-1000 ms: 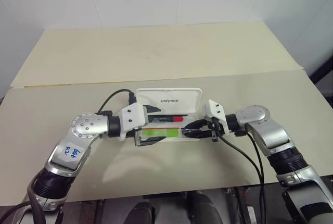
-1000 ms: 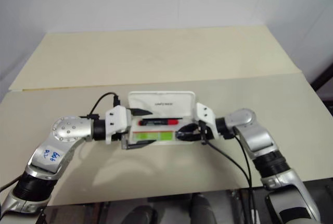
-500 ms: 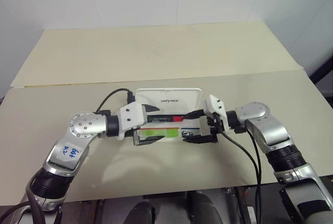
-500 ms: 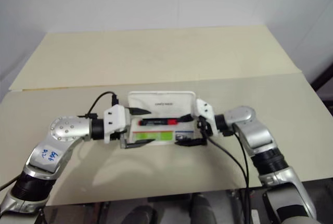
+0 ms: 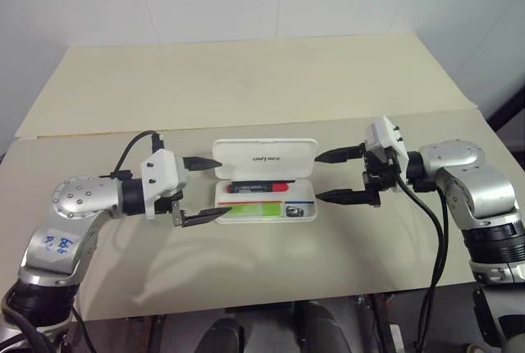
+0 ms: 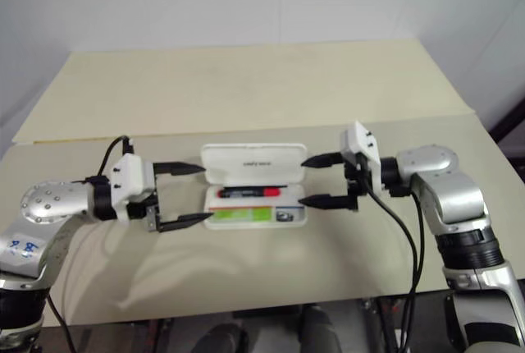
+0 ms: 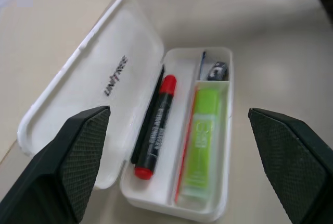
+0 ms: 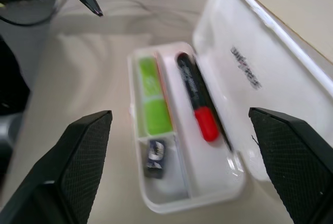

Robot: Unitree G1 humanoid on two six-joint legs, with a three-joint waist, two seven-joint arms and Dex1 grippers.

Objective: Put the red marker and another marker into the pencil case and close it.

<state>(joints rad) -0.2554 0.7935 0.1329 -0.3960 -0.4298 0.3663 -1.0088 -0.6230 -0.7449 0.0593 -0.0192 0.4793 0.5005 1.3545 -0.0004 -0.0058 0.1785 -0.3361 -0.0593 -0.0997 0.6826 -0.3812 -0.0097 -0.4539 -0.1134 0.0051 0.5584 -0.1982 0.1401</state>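
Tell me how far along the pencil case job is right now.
Done: the red marker and the lime-green marker both lie inside the pencil case. In hand: nothing; the left gripper and right gripper are open, one off each end of the case. Left: the lid is up, so closing remains.

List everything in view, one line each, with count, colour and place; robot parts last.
pencil case: one, white, open on the near table between the pincers, lid standing up at the back.
red marker: one, black barrel with red ends, lying in the case's compartment next to the lid.
lime-green marker: one, lying in the case's front compartment.
small dark item: one, at the end of the front compartment; too small to identify.
table: two cream surfaces, one behind the other.
left pincer: one, black fingers, open, left of the case.
right pincer: one, black fingers, open, right of the case.
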